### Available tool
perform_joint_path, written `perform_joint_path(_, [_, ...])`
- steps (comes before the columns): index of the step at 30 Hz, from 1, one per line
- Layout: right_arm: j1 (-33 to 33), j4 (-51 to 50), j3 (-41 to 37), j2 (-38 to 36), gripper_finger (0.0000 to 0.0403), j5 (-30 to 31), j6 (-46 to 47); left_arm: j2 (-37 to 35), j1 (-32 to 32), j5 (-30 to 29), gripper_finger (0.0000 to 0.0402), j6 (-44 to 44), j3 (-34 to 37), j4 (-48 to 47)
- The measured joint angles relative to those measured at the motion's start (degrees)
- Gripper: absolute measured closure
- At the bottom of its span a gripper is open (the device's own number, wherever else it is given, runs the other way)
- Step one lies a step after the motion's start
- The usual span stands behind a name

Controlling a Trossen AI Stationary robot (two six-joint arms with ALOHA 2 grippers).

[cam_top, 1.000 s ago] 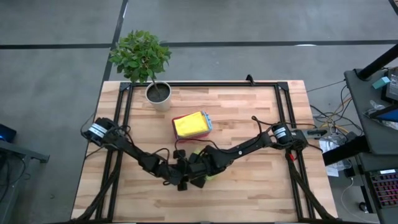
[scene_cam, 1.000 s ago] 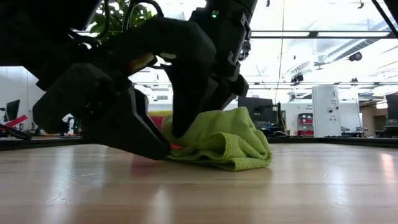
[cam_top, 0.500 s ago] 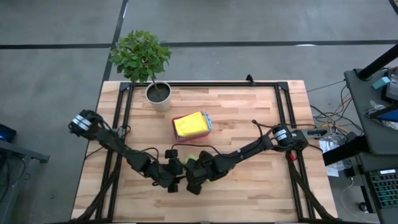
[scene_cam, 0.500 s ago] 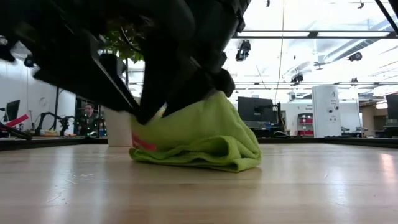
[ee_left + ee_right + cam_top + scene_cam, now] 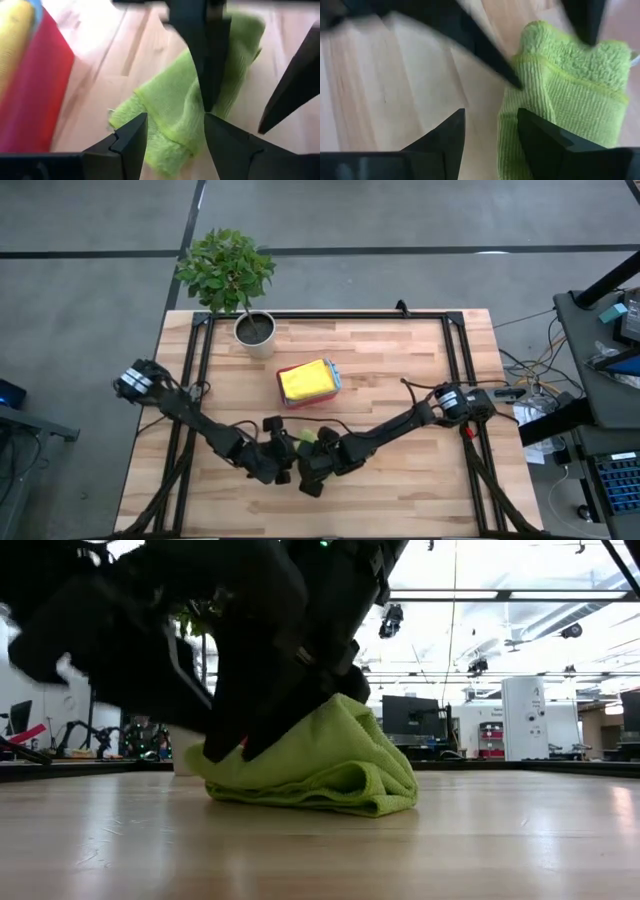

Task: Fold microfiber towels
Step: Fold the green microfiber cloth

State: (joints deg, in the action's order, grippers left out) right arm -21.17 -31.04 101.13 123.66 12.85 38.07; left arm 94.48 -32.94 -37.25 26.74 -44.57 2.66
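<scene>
A lime green microfiber towel point(image 5: 340, 760) lies bunched in a heap near the table's front middle. It is mostly hidden under both grippers in the high view point(image 5: 310, 438). My left gripper point(image 5: 175, 117) is open, and the towel's loose edge point(image 5: 167, 145) lies in the gap between its fingers. My right gripper point(image 5: 490, 112) is open too, and it comes down on the heap from the right point(image 5: 310, 472). A yellow towel point(image 5: 303, 380) lies in the pink tray point(image 5: 283, 372) farther back. My left gripper has the towel's loose edge point(image 5: 167, 145) between its open fingers, which slant down from the table's left; whether they touch the cloth I cannot tell. My right gripper has one fingertip point(image 5: 206, 102) set on the middle of the heap, slanting down from above. Its other finger point(image 5: 292, 85) stands beside the towel over bare wood. The towel rests on the table, humped up under the gripper.
The pink tray point(image 5: 35, 100) stands just beyond the towel. A potted plant point(image 5: 255, 330) stands at the far left. Black frame rails point(image 5: 455, 380) run along the table's sides. Bare wood lies to the right and in front.
My left gripper has drawn back toward the table's left edge and risen a little. My right gripper has shifted toward the near left. The towel has been bunched from a low mound into a taller hump and has slid slightly left.
</scene>
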Motion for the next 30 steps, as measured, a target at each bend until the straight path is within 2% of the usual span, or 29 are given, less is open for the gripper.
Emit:
perform_joint_path(4, [-0.14,-1.53,1.01,-1.02,0.0236,-0.12,-2.64,3.45,0.10,-0.19,0.0222,1.05,-0.20,1.31])
perform_joint_path(9, [-0.35,-4.70,1.49,-4.47,0.0236,0.25,-5.81,4.29,0.35,0.83,0.0222,1.49,-0.12,0.78])
perform_joint_path(15, [-1.37,-14.39,0.87,-8.28,0.0241,3.01,-5.89,4.28,0.32,1.95,0.0222,1.88,-0.18,0.74])
perform_joint_path(17, [-1.93,-15.59,0.33,-8.29,0.0255,4.35,-6.05,4.28,0.32,1.97,0.0222,1.79,-0.18,0.79])
perform_joint_path(20, [-2.60,-15.46,-1.57,-8.25,0.0299,4.42,-6.15,4.28,0.32,2.34,0.0222,1.66,-0.18,0.80])
perform_joint_path(24, [-3.51,-12.04,-5.93,-8.17,0.0377,5.23,-5.89,4.28,0.32,3.12,0.0222,1.64,-0.18,0.88])
perform_joint_path(27, [-4.54,-2.08,-10.67,-8.07,0.0388,5.02,-8.09,4.29,0.32,3.84,0.0222,1.46,-0.20,1.06])
perform_joint_path(30, [-5.22,8.07,-15.02,-8.07,0.0393,2.17,-10.56,4.17,0.32,5.25,0.0222,1.38,-0.21,0.96])
